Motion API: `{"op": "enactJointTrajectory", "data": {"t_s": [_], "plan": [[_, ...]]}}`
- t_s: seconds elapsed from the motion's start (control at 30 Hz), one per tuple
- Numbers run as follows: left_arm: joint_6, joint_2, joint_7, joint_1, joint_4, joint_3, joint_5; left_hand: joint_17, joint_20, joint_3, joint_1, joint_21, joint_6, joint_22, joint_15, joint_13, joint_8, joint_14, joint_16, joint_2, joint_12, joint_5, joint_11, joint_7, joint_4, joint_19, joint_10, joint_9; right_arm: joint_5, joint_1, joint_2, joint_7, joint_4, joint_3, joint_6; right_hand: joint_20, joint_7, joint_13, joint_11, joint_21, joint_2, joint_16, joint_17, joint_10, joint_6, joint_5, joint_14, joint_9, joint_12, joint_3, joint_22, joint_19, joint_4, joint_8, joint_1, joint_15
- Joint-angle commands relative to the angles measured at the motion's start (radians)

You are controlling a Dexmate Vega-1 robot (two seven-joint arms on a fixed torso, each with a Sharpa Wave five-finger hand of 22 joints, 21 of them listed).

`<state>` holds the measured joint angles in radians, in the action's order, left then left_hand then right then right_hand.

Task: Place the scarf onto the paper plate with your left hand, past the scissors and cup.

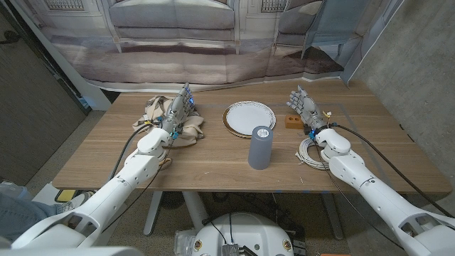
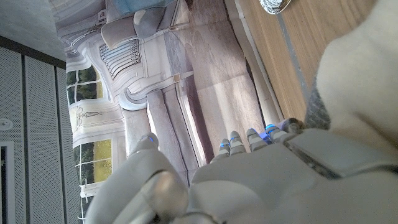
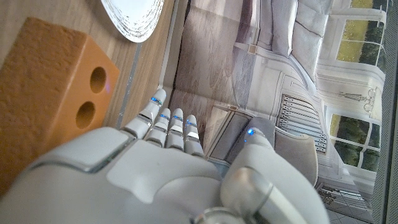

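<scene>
A crumpled beige scarf [image 1: 165, 119] lies on the left part of the wooden table [image 1: 213, 171]. My left hand [image 1: 180, 110] stands over its right side, fingers straight and raised, holding nothing. In the left wrist view the scarf [image 2: 360, 74] bulges beside the left hand [image 2: 261, 180]. The white paper plate [image 1: 249, 116] with a gold rim sits at the middle back, and its edge shows as plate [image 2: 277, 5] and plate [image 3: 130, 15]. A tall grey cup [image 1: 260, 147] stands in front of the plate. My right hand [image 1: 306, 107] is upright with its fingers apart and holds nothing.
An orange block [image 1: 291, 122] with two holes sits just left of the right hand, close up as block [image 3: 43, 93]. A coil of white cable [image 1: 311, 153] lies by the right wrist. A printed backdrop hangs behind the table.
</scene>
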<state>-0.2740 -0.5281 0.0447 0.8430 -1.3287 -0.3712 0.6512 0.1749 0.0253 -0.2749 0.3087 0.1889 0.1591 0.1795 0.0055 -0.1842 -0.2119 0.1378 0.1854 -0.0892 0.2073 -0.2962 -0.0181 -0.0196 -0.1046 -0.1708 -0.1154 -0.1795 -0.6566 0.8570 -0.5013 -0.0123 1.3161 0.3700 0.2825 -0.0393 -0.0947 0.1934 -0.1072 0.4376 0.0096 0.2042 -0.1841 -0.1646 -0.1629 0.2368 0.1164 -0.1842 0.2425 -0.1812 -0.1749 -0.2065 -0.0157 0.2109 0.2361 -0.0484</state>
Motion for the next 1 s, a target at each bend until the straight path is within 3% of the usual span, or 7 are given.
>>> {"op": "enactJointTrajectory", "data": {"t_s": [0.03, 0.27, 0.4, 1.0], "plan": [[0.022, -0.026, 0.007, 0.011, -0.046, -0.001, 0.001, 0.005, -0.001, -0.006, 0.009, 0.006, 0.002, 0.002, -0.001, -0.001, -0.003, 0.008, 0.007, 0.003, 0.006, -0.007, 0.002, -0.001, 0.000, -0.015, -0.007, -0.004, -0.012, 0.018, 0.010, 0.022, 0.017, -0.005, -0.003, -0.006, 0.003, 0.003, 0.001, 0.004, 0.000, 0.006, -0.005, -0.013, -0.007, 0.006, 0.013, -0.005, 0.005, -0.008, -0.004, -0.010, 0.001, 0.005, 0.009, -0.001], [0.014, -0.023, 0.014, 0.003, -0.043, -0.006, -0.007, 0.005, -0.003, -0.004, 0.011, 0.008, -0.012, 0.002, 0.000, -0.002, -0.006, -0.005, 0.011, 0.005, 0.009, -0.008, 0.000, -0.001, 0.001, -0.014, 0.005, -0.004, -0.003, 0.018, 0.003, 0.023, 0.024, 0.000, -0.009, -0.005, 0.004, 0.003, 0.003, 0.003, 0.001, 0.006, -0.005, -0.014, -0.009, 0.005, 0.015, -0.005, 0.005, -0.008, -0.004, -0.013, 0.001, 0.005, 0.009, -0.003], [0.019, -0.026, 0.023, 0.000, -0.051, -0.008, -0.003, 0.005, 0.020, -0.001, 0.014, 0.012, -0.032, 0.002, 0.003, -0.001, -0.008, -0.026, 0.015, 0.007, 0.015, -0.011, 0.006, -0.009, 0.002, -0.005, 0.029, -0.004, -0.002, 0.020, 0.004, 0.023, 0.022, 0.000, -0.003, -0.005, 0.003, 0.003, 0.003, 0.002, 0.001, 0.005, -0.005, -0.015, -0.010, 0.005, 0.016, -0.005, 0.005, -0.008, -0.004, -0.014, 0.002, 0.004, 0.010, -0.004], [0.034, -0.079, -0.013, 0.035, -0.159, 0.013, -0.025, 0.004, 0.020, 0.001, 0.019, 0.013, -0.038, 0.002, 0.005, -0.001, -0.005, -0.030, 0.012, 0.011, 0.013, -0.013, 0.007, -0.012, 0.005, -0.001, 0.033, -0.004, 0.013, 0.015, 0.010, 0.015, 0.011, 0.016, 0.001, -0.003, 0.001, 0.002, 0.005, -0.003, 0.004, 0.007, -0.006, -0.018, -0.018, 0.001, 0.028, -0.004, 0.004, -0.007, -0.004, -0.021, 0.003, 0.003, 0.010, -0.003]]}}
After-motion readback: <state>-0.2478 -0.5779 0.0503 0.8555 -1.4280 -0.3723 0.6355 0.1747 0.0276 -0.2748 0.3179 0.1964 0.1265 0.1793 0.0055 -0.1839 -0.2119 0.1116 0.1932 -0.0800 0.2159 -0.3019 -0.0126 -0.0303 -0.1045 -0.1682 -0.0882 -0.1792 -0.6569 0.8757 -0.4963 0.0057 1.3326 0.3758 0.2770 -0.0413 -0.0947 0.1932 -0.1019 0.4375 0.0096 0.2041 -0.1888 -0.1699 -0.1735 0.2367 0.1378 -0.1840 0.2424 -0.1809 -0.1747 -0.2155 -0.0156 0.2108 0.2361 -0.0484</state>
